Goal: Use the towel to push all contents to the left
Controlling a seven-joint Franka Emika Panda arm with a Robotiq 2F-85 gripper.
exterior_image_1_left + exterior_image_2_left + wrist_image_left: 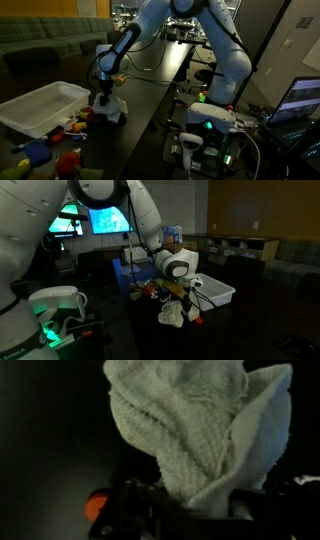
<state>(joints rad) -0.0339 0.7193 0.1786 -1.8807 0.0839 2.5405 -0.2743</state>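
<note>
Moving above the table, hand grips crumpled white terry towel, colourful toys lie scattered across dark surface.

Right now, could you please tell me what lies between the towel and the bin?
Small coloured toys lie between the towel and the bin, seen in an exterior view.
</note>
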